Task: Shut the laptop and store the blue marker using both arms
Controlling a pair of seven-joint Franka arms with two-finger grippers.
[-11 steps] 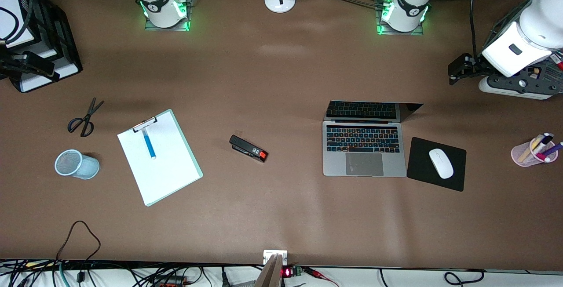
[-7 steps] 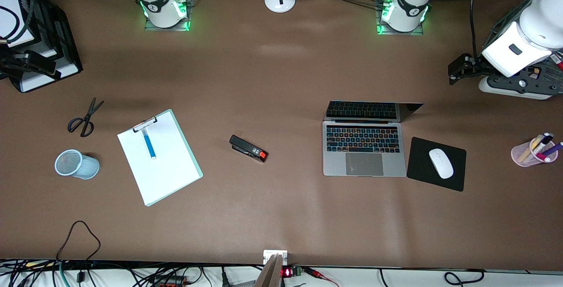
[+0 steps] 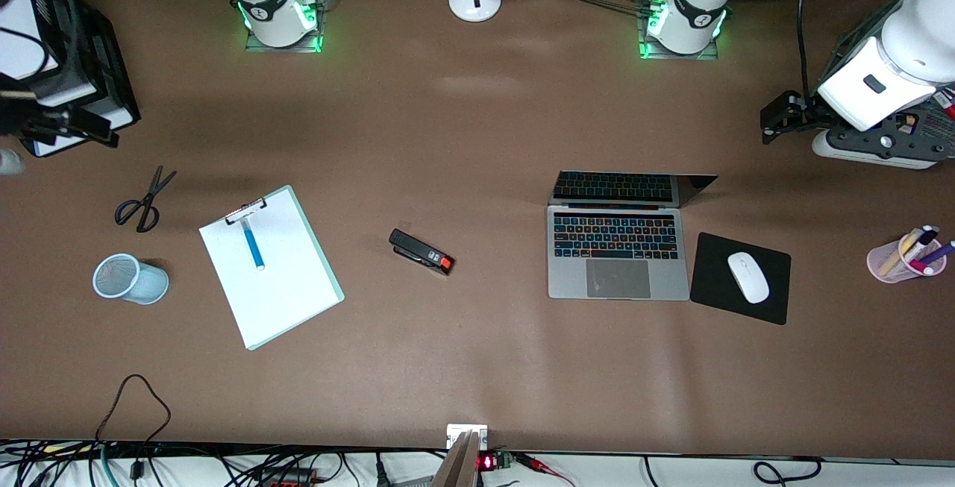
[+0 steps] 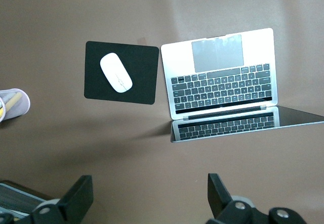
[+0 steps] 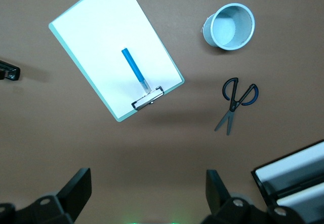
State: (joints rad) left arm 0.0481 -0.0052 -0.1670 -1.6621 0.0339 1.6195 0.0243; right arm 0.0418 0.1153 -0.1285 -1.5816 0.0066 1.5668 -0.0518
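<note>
One open laptop (image 3: 618, 252), one blue marker (image 3: 253, 242) on one clipboard (image 3: 270, 265). Left gripper (image 4: 147, 203) and right gripper (image 5: 146, 193) both hang wide open, empty.

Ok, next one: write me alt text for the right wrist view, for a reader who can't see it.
The blue marker lies on a white clipboard on a brown table, its tip near the metal clip. Beside the clipboard are a pale blue mesh cup standing upright and black-handled scissors. The right gripper hangs open above them, holding nothing.
</note>
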